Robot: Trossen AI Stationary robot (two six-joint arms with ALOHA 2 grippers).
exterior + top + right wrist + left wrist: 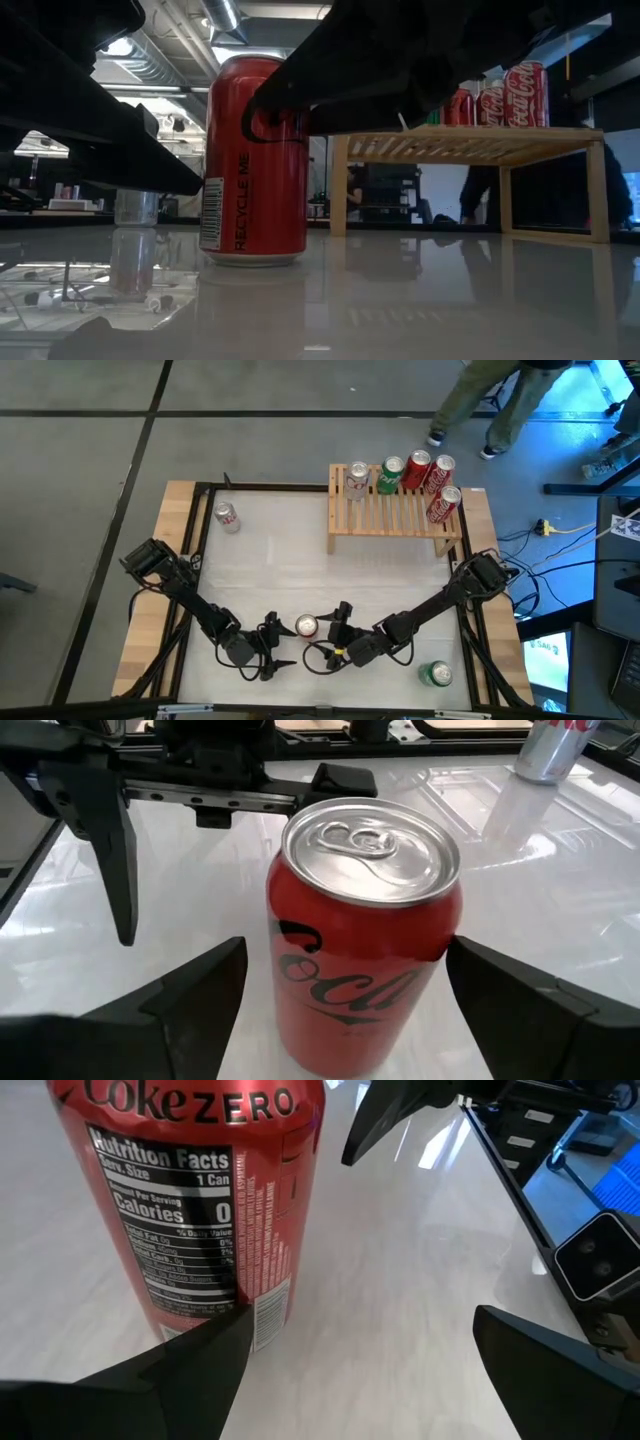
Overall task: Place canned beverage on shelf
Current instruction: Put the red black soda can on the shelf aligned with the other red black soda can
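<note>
Red can (306,625) upright near worktop (300,550) front edge, between wide-open, empty left hand (275,643) and right hand (330,628); shelf (395,510) at back-right corner.

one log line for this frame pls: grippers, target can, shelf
left gripper: open, beside can | right gripper: open, straddling upright red Coke Zero can, not gripped | light-wood slatted shelf: five cans on top

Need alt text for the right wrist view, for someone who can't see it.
An upright red Coke Zero can stands on the white table between the right gripper's open fingers, not yet gripped. The left gripper faces it from behind, and a silver can stands far off.
</note>
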